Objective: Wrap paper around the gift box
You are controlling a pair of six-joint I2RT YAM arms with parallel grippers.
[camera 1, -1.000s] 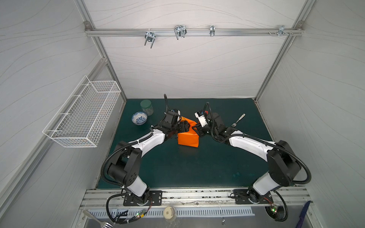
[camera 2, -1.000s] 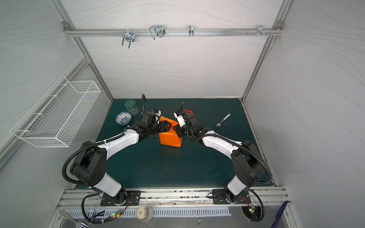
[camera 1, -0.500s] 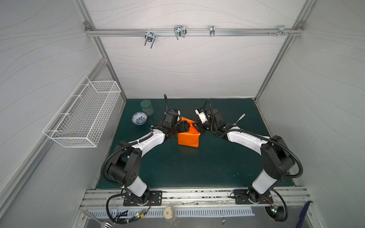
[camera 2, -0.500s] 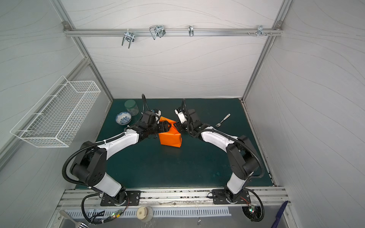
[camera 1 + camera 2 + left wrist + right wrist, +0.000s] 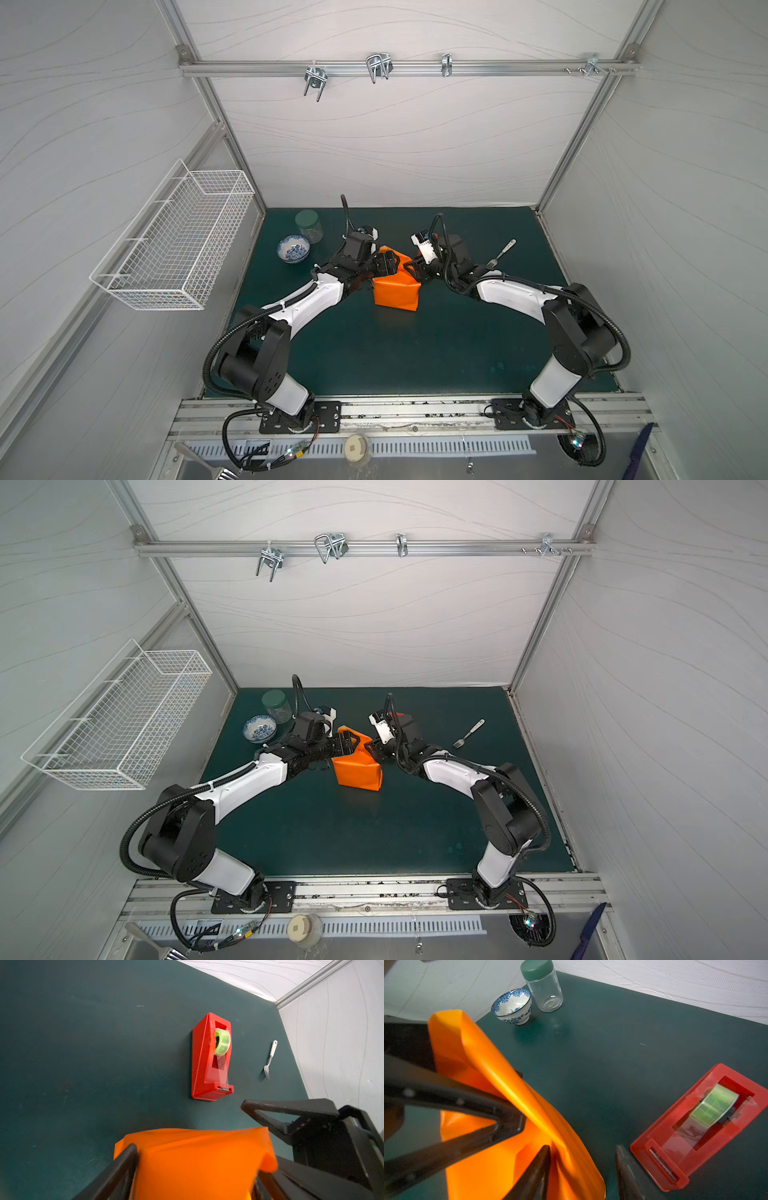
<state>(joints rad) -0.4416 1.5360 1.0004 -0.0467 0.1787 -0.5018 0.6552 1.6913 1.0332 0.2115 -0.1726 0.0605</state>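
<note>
Dark green tabletop [image 5: 374, 353], both arms meeting near its rear centre. The orange paper [image 5: 395, 291] stands there as a blocky parcel with one flap raised; the gift box is hidden beneath it. The left claw [image 5: 392, 265] grips the paper-covered top. The right claw [image 5: 413, 270] is parted, with the flap between its fingers. Nearby are a red tape dispenser [image 5: 203, 1068], a jar [image 5: 544, 989] just beside a bowl [image 5: 512, 1006], and a fork [image 5: 270, 1057].

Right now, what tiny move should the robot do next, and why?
Probably close the right claw on the orange flap between its fingers: its jaws stand open, and the left claw holds the orange paper folded up.
</note>
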